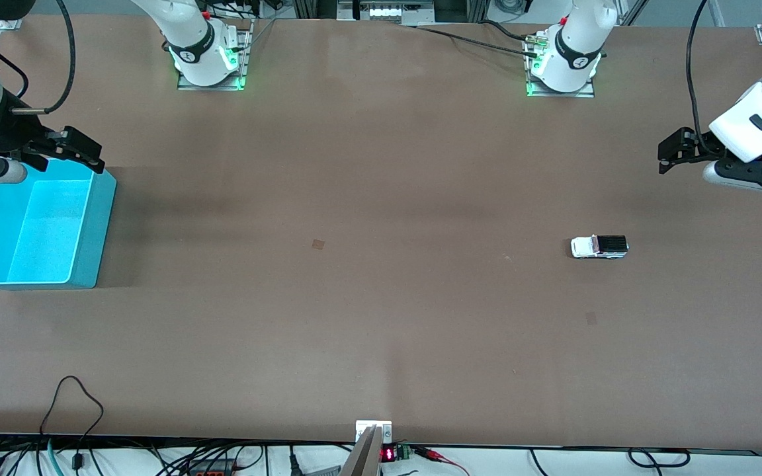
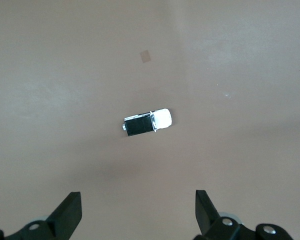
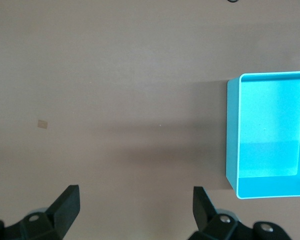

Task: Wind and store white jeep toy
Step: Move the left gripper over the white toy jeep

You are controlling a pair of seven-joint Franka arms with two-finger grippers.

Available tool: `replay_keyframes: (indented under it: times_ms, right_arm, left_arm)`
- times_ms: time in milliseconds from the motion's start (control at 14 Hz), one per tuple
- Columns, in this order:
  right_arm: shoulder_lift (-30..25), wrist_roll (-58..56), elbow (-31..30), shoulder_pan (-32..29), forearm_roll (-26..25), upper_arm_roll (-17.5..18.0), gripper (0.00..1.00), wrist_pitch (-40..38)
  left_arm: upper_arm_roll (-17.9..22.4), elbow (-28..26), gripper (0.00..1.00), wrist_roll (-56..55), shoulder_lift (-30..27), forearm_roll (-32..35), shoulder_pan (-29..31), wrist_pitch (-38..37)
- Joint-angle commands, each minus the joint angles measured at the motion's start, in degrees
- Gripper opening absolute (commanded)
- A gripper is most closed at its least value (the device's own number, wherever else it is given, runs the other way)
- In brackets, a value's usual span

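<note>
Your work surface is a wide brown table (image 1: pixel 381 198), matte, with two small darker square patches on it: one near the middle (image 1: pixel 318 244), one closer to the front camera than the toy (image 1: pixel 591 318). Cables trail along the table edge nearest the front camera, and both arm bases sit on plates lit green along the edge farthest from it. A turquoise bin (image 1: pixel 98 225) stands at the right arm's end of the table; its inside shows nothing in it.

Arm pose, left: the left gripper (image 1: pixel 669 155) hangs in the air above bare table at the left arm's end, with its two black fingers (image 2: pixel 67 215) spread wide apart and nothing between them. Its wrist view looks straight down on the toy.

Arm pose, right: the right gripper (image 1: pixel 86 151) hovers high over bare table beside the bin. Its fingers (image 3: pixel 65 205) are likewise spread, holding nothing.

You have the white jeep toy (image 1: pixel 599 246) resting on its wheels on the table, toward the left arm's end and well apart from the bin. Body white, with a black panel over the rear half (image 2: pixel 138 126) and dark wheels. It lies lengthwise along the table, white hood toward the right arm's end. No gripper touches it.
</note>
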Motion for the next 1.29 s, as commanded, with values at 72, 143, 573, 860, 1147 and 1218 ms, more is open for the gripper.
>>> replay_keyframes:
  times_ms: [72, 143, 573, 860, 1147, 1218]
  right_arm:
    - [0.49, 0.07, 0.96, -0.13, 0.96, -0.06, 1.0, -0.38]
    - [0.49, 0.07, 1.05, -0.13, 0.96, -0.06, 1.0, -0.38]
    - [0.49, -0.2, 1.05, -0.13, 0.96, -0.06, 1.0, -0.38]
    - [0.49, 0.07, 1.05, -0.22, 0.88, -0.06, 1.0, -0.29]
    - [0.4, -0.02, 1.4, -0.57, 0.7, -0.23, 1.0, -0.29]
    - [0.49, 0.07, 1.66, -0.57, 0.7, -0.23, 1.0, -0.29]
  left_arm:
    - [-0.37, 2.15, 1.0, -0.58, 1.06, 0.98, 0.07, -1.56]
    - [-0.37, 2.15, 1.0, -0.58, 1.06, 0.98, 0.07, -1.56]
    - [-0.54, 2.67, 1.0, -0.06, 1.67, 0.54, -0.11, -2.97]
    - [-0.72, 2.85, 1.0, 0.29, 3.77, 0.37, -0.9, -6.65]
    - [-0.72, 2.67, 1.0, 7.74, 5.88, 0.28, -0.81, -7.98]
    - [-0.72, 2.32, 1.0, 10.99, 6.67, 0.28, -0.46, -7.46]
